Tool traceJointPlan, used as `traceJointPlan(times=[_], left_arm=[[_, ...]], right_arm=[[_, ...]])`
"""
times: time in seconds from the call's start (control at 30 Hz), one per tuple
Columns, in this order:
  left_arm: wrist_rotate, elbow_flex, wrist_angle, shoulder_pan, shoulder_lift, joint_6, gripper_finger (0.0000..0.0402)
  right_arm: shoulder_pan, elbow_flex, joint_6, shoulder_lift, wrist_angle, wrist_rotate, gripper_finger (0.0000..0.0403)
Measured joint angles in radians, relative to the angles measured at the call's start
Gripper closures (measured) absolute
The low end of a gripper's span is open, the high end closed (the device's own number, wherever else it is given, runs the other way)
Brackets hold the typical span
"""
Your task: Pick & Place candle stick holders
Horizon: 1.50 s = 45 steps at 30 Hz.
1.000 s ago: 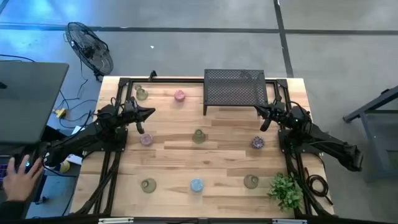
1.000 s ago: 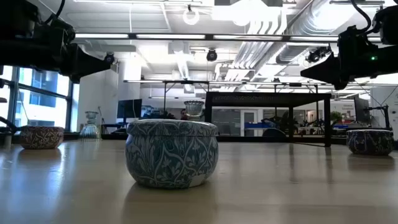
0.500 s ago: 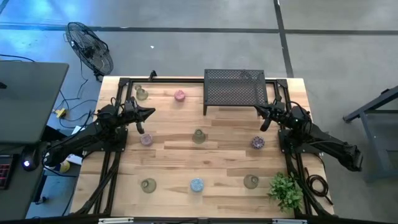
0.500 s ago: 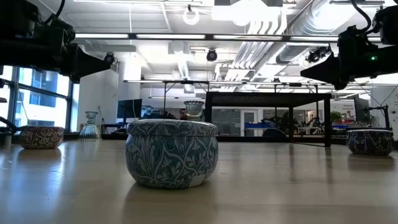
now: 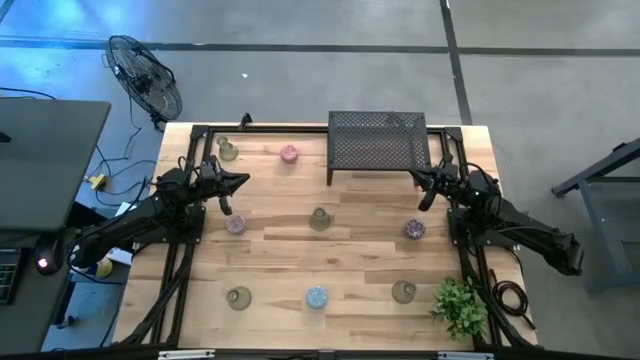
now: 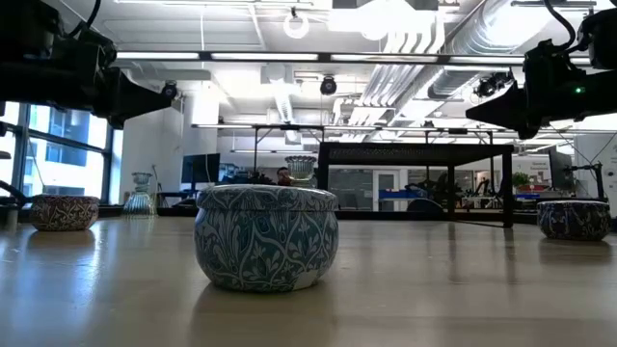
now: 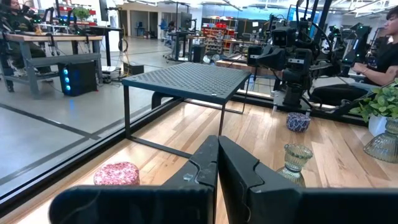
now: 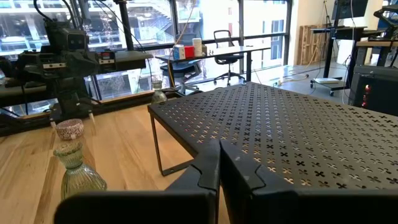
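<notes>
Eight candle stick holders (image 5: 319, 219), one perforated black rack (image 5: 378, 145), one leafy plant (image 5: 460, 306), two arms.

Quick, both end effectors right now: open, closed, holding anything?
Left end effector: closed, holding nothing.
Right end effector: closed, holding nothing.

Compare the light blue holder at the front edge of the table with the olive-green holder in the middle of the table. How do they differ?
The light blue holder is a squat round pot with a leafy pattern; the olive-green holder is taller, with a narrow neck above a ribbed base. The blue one stands near the front edge between two other holders; the green one stands alone at the table's middle. Both stand upright on the wooden table, untouched by either gripper.
</notes>
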Motion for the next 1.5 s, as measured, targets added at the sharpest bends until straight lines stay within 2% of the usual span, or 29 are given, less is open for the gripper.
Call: traceJointPlan(times=[0.77, 0.87, 1.07, 1.2, 1.27, 1.37, 1.43, 1.5], left_arm=[[0.008, 0.000, 0.001, 0.000, 0.000, 0.000, 0.0396], [0.018, 0.000, 0.001, 0.000, 0.000, 0.000, 0.0396], [-0.009, 0.000, 0.011, 0.000, 0.000, -0.010, 0.0396], [0.044, 0.000, 0.008, 0.000, 0.001, -0.026, 0.0396], [0.063, 0.000, 0.010, 0.000, 0.005, -0.027, 0.0398], [0.065, 0.000, 0.009, 0.000, 0.007, -0.026, 0.0400], [0.062, 0.000, 0.009, 0.000, 0.006, -0.023, 0.0400], [0.036, 0.000, 0.009, 0.000, 0.006, -0.021, 0.0400]], right_arm=[[0.000, 0.000, 0.004, 0.000, 0.001, 0.000, 0.0402], [0.000, 0.000, 0.102, 0.000, 0.025, -0.013, 0.0402], [0.000, 0.000, 0.245, 0.000, 0.147, 0.097, 0.0402], [0.000, 0.000, 0.338, 0.002, 0.265, 0.127, 0.0402], [0.000, 0.004, 0.321, 0.003, 0.361, 0.093, 0.0402], [0.005, 0.054, 0.275, 0.013, 0.396, -0.024, 0.0402], [0.028, 0.110, 0.273, 0.033, 0.355, -0.032, 0.0402], [0.068, 0.170, 0.257, 0.076, 0.230, 0.002, 0.0403]])
